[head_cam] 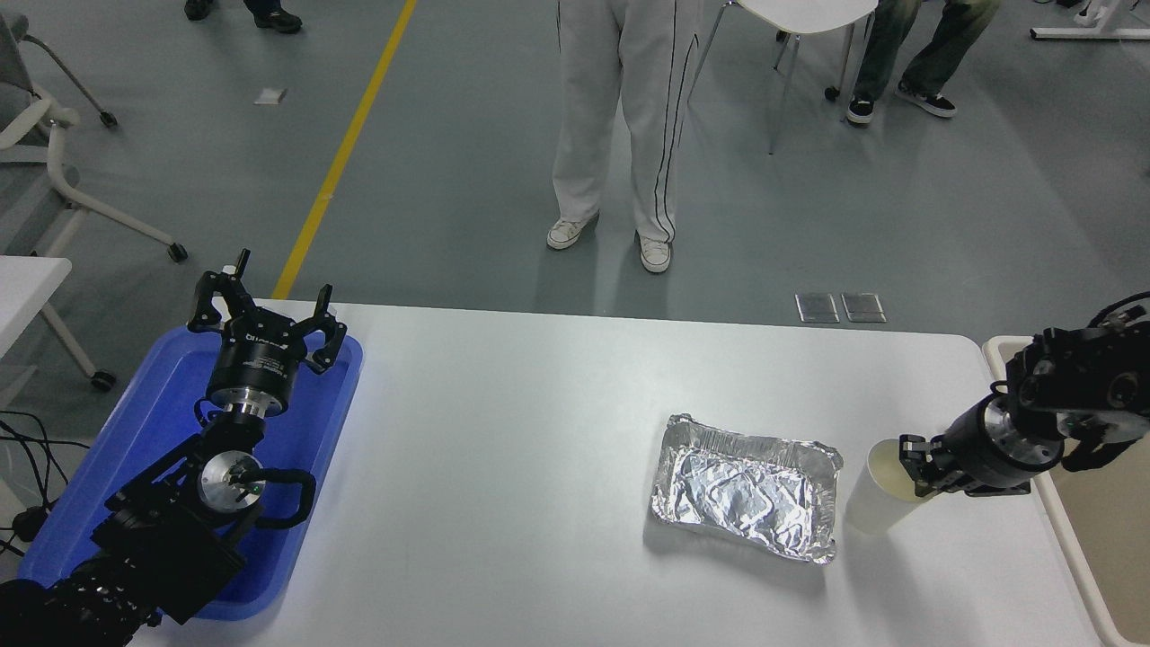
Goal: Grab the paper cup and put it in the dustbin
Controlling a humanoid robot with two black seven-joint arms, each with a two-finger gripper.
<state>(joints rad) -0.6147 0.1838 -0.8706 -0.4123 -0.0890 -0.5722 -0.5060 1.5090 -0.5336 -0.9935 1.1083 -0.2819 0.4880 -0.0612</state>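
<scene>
The white paper cup (873, 500) stands tilted on the table just right of the foil tray, its cream inside facing up and to the right. My right gripper (915, 463) reaches in from the right edge and is shut on the cup's rim. The beige dustbin (1067, 545) sits off the table's right end, partly cut off by the picture's edge and partly hidden behind my right arm. My left gripper (267, 307) is parked open above the blue tray at the lower left.
A crinkled silver foil tray (747, 485) lies close to the cup's left side. A blue plastic tray (144, 422) covers the table's left end. A person in white trousers (620, 126) stands beyond the far edge, near a chair and another person's legs.
</scene>
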